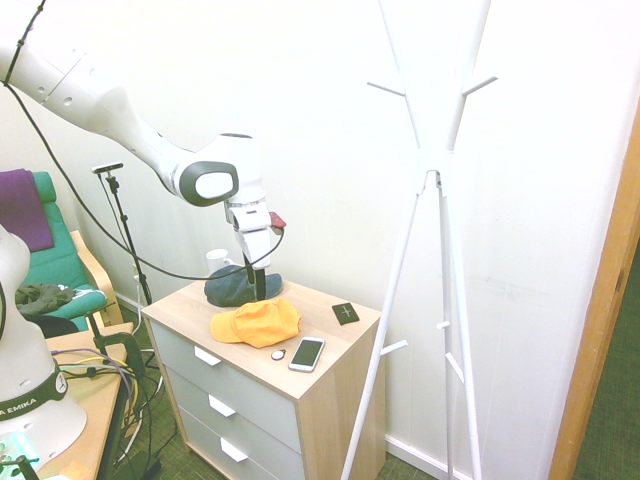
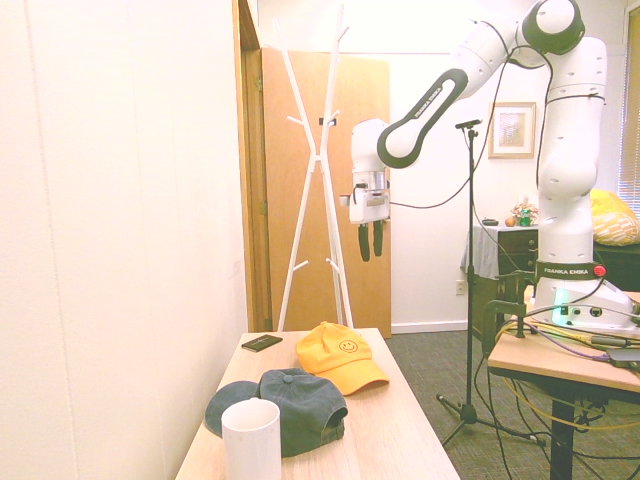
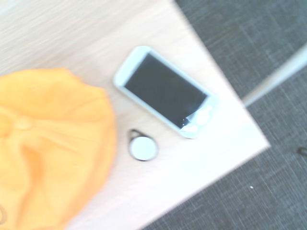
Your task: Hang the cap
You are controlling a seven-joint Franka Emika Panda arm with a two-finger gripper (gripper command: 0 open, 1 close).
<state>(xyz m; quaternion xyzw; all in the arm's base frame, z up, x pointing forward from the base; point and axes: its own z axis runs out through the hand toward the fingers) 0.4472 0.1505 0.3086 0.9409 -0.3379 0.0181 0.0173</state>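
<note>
A white robot arm reaches over a wooden drawer unit that stands against a pale wall. Its gripper (image 2: pixel 368 240) hangs in the air well above the counter (image 1: pixel 320 372), pointing straight down, its two dark fingers (image 2: pixel 377 238) wide apart and holding nothing.

The cap (image 1: pixel 257 322), soft and yellow-orange, lies on the counter near the middle, toward the front edge. In the second exterior view a small smiley face shows on its front, and its curved brim points toward the open side of the counter.

A dark cap (image 1: pixel 237 288) lies just behind the yellow-orange one, nearer the wall and touching or nearly touching it. A white cup (image 2: pixel 251 441) stands beside the dark cap, at the end of the counter far from the coat stand.

Near the front corner lie a white-edged phone (image 1: pixel 307 353) with a black screen and a small round key fob (image 1: pixel 278 354). In the wrist view the fob sits between the cap and the phone, apart from both. A small black card (image 1: pixel 345 313) lies close to the counter's other end, nearer the wall.

A tall white coat stand (image 1: pixel 431 200) with upward-angled pegs rises from the floor just beside that end of the counter. Its pegs are bare.
</note>
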